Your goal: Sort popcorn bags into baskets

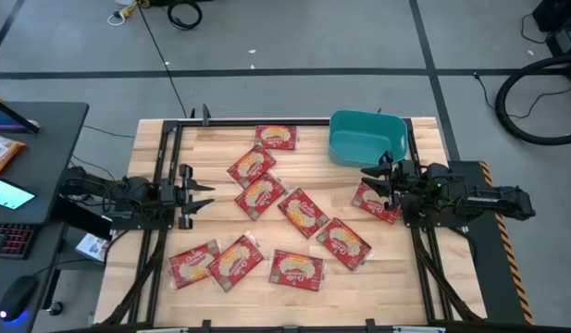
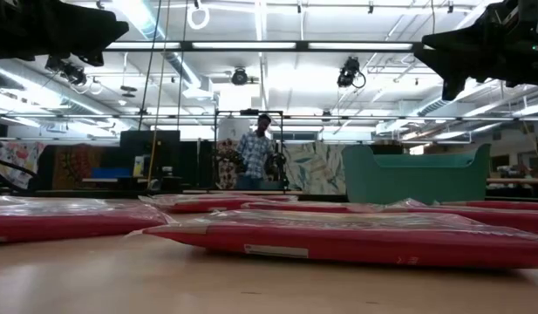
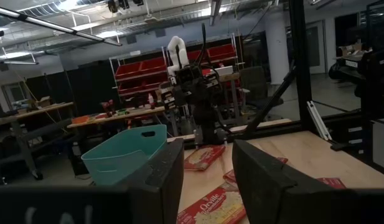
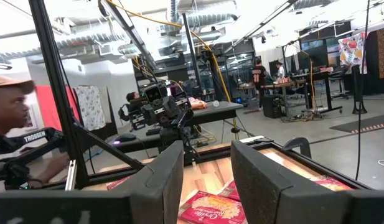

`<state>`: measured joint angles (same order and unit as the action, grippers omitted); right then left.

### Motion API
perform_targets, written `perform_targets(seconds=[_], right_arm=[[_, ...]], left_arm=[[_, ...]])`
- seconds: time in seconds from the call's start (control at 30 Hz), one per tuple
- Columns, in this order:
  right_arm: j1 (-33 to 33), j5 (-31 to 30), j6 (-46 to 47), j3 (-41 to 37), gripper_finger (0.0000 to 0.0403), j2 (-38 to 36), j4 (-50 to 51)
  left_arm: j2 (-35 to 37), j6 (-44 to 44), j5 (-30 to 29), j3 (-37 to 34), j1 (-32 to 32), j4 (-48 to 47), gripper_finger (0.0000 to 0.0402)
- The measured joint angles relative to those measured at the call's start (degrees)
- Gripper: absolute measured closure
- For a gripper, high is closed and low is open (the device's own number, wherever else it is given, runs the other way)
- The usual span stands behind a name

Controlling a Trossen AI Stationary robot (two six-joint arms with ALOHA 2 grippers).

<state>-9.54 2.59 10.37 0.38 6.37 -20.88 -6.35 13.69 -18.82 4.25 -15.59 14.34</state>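
High view: the left gripper is held level at the table's left edge with its fingers spread, and the right gripper is held level at the right edge, also spread, the two pointed at each other across the table. Nine popcorn bags are scattered flat between the grippers, one bag lying directly under the right gripper's fingertips. The teal basket sits just beside the right gripper, toward the far edge, with bare wood left before the left gripper.
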Motion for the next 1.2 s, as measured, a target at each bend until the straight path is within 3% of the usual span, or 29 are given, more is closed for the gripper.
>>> perform_targets(seconds=[0.97,1.2], right_arm=[[-0.01,0.01,0.0,0.0,0.0263,-0.02,0.0],[-0.01,0.01,0.0,0.0,0.0263,0.0,-0.02]], left_arm=[[-0.02,-0.17,0.01,0.0,-0.02,0.53,0.026],[0.0,-9.81,0.02,0.0,0.0,8.18,0.026]])
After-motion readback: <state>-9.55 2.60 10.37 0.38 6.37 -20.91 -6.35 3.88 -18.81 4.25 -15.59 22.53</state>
